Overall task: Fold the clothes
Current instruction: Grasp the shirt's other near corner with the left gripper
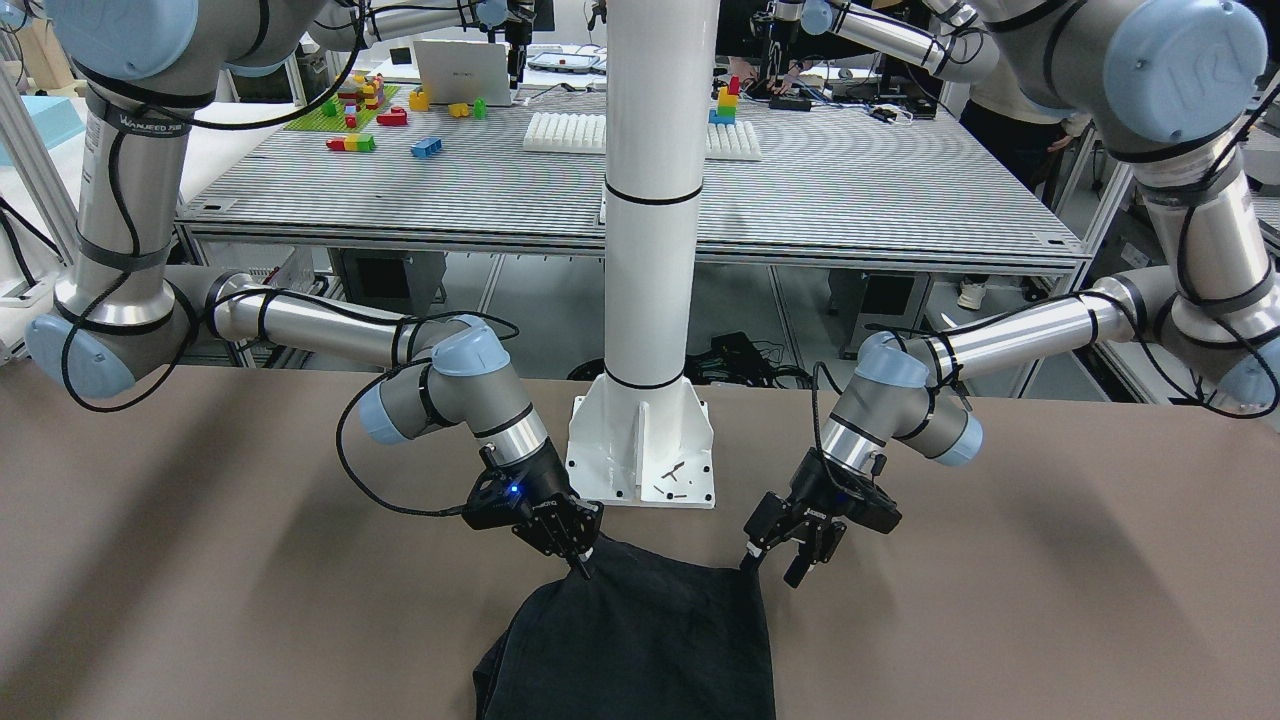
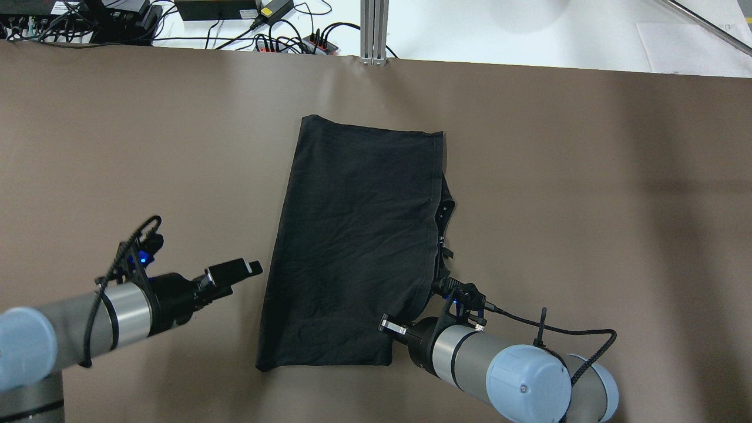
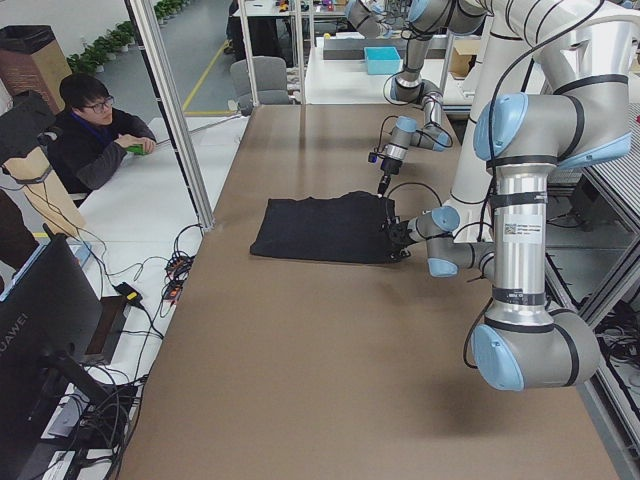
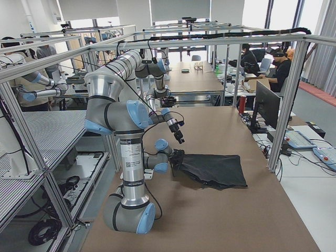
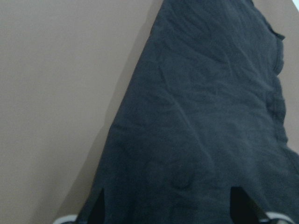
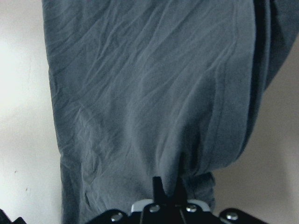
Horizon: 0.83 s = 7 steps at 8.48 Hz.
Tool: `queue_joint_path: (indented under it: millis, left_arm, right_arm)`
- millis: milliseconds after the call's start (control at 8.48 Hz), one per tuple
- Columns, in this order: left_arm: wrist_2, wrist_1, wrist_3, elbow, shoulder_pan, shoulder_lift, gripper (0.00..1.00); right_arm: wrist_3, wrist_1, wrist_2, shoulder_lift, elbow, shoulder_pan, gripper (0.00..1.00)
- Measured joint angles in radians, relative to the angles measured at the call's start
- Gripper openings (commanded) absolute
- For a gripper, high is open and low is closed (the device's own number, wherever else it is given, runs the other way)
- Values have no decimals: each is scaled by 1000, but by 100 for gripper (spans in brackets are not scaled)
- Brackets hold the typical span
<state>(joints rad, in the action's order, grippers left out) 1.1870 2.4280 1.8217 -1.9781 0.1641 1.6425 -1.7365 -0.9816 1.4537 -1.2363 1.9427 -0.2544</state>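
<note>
Right fingers [image 6: 157, 191] clamped on clothes [image 2: 352, 235] corner; left fingers [image 5: 240, 205] apart at other near corner.

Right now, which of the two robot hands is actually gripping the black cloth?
The right hand: it is shut on a near corner of the cloth. The left hand hangs open, holding nothing.

My left gripper [image 1: 776, 560] hangs low, wrist angled down, jaws spread apart. My right gripper [image 1: 583, 563] is also low, jaws pinched together on a corner of the clothes [image 2: 358, 235].
</note>
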Motion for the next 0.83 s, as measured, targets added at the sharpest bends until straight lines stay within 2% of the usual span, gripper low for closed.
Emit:
queue_joint_path:
  millis: [354,825]
  left_arm:
    - [-129,-23,47,46,-116,3,94]
    - [-163,-24,66,57,-163,16,94]
  right_arm:
    - [0,0,-4,-2,0,6,0]
    - [-3,0,-8,-5,5,7,0]
